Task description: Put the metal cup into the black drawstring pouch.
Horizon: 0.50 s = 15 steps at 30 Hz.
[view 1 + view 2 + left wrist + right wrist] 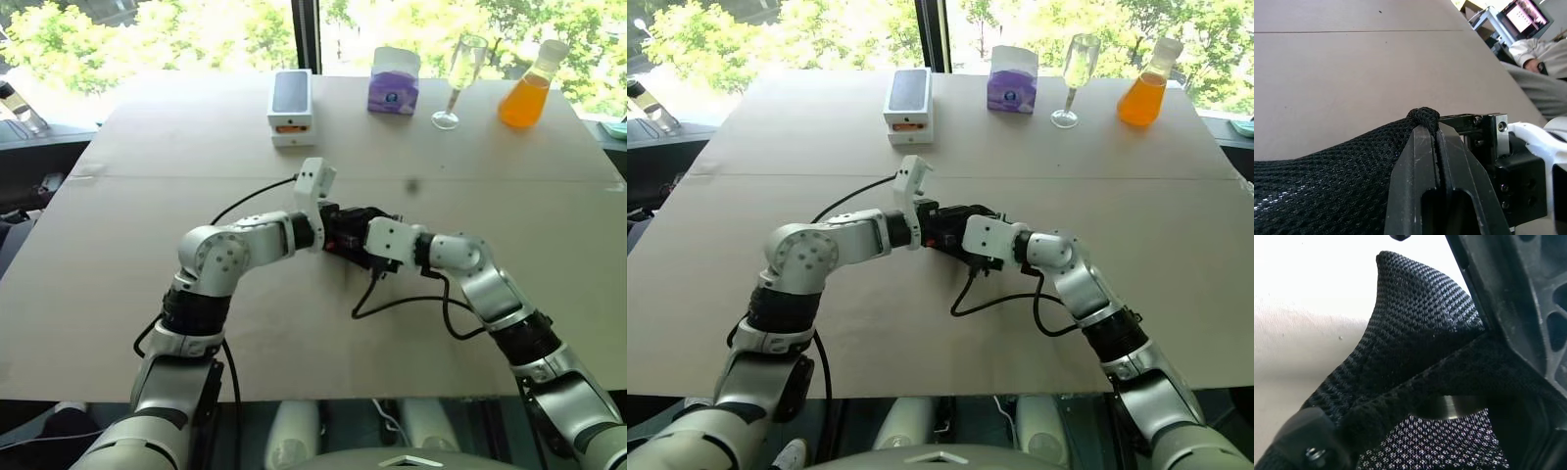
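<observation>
The black drawstring pouch [349,229] hangs just above the middle of the table, between my two grippers. My left gripper [1437,128] is shut on the knotted edge of the pouch's mesh [1327,186]; from the head it sits at the pouch's left side [331,231]. My right gripper [372,251] comes at the pouch from the right, pressed against its mouth. Its wrist view looks into the pouch [1415,328], where a silver strip of the metal cup [1450,406] shows behind a fold of fabric. Most of the cup is hidden.
Along the table's far edge stand a white phone box [291,103], a purple tissue box [394,83], a tall clear wine glass [460,78] and a flask of orange liquid [526,93]. A black cable [397,304] loops under my right wrist. A seated person [1542,63] is off to the side.
</observation>
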Each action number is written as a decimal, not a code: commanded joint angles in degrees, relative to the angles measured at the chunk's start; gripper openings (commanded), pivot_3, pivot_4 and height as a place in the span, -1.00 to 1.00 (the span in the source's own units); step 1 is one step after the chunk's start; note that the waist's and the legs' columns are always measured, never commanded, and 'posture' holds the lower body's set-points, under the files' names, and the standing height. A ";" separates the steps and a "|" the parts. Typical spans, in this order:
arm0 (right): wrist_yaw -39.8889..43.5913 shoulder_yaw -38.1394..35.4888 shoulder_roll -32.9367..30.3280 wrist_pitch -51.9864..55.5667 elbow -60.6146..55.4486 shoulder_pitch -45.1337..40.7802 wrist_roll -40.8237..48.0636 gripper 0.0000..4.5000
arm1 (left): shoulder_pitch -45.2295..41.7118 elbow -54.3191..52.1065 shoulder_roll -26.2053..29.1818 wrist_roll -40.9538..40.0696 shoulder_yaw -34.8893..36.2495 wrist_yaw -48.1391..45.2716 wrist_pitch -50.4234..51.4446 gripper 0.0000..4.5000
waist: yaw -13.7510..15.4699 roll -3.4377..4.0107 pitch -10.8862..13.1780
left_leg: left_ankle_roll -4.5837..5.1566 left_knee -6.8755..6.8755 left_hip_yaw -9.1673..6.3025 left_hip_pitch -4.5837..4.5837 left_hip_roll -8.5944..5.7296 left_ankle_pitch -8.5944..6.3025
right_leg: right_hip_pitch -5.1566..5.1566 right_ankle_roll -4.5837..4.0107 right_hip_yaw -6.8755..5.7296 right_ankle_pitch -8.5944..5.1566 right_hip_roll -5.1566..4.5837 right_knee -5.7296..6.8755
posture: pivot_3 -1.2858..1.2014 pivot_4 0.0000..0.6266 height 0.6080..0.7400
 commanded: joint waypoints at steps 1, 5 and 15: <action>-0.02 -4.18 -2.01 -0.43 -0.83 -1.80 2.32 -0.31 | 0.03 -1.36 0.43 4.02 0.41 -1.54 -0.23 -1.00 | 0.05 0.00 0.00 | 0.00 0.00 0.00 0.01 0.01 0.00 | 0.00 0.00 0.00 0.00 0.00 0.00 | 0.03 -0.52 0.96; -2.10 -2.52 -1.00 -2.11 0.02 -1.66 0.72 -0.72 | 0.23 -2.04 -0.97 5.76 1.16 -2.28 0.48 -1.00 | 0.06 0.00 0.00 | 0.00 -0.04 -0.04 -0.03 0.01 0.00 | -0.01 0.00 -0.03 0.00 0.00 -0.04 | 0.03 -0.52 0.96; 2.78 -12.17 -5.90 22.00 -17.06 5.85 13.64 -0.72 | 1.39 -3.04 -1.73 8.21 4.01 -3.66 1.40 -1.00 | 0.96 0.00 0.00 | 0.01 -0.04 -0.06 -0.13 0.01 -0.01 | -0.08 0.00 -0.03 0.00 -0.03 -0.06 | 0.03 -0.52 0.96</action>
